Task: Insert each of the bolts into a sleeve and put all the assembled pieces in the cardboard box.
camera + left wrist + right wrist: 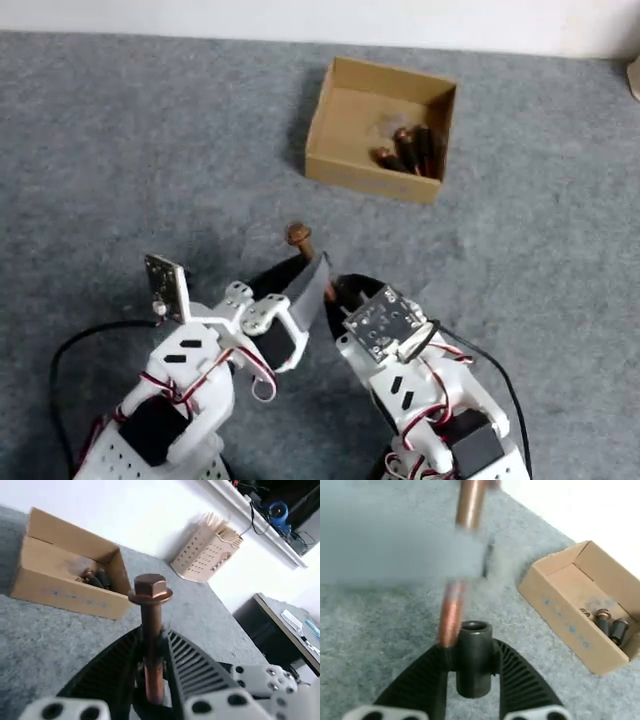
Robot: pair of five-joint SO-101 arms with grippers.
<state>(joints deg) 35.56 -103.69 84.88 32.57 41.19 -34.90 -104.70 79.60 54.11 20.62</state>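
Note:
My left gripper (151,666) is shut on a copper bolt (150,625), gripping the shank with the hex head pointing toward the cardboard box (70,602). My right gripper (472,667) is shut on a black sleeve (473,656) with its open bore facing out. The bolt's (451,620) threaded end lies right beside the sleeve's rim, to one side of the bore. In the high view the two grippers meet at the table's middle, the bolt head (298,236) sticking out toward the box (345,172). Several assembled pieces (410,150) lie in the box.
Grey carpet covers the table. A pale perforated holder (205,555) with sticks stands by the wall beyond the box. A white object (634,78) sits at the table's far right edge. Open carpet lies between the grippers and the box.

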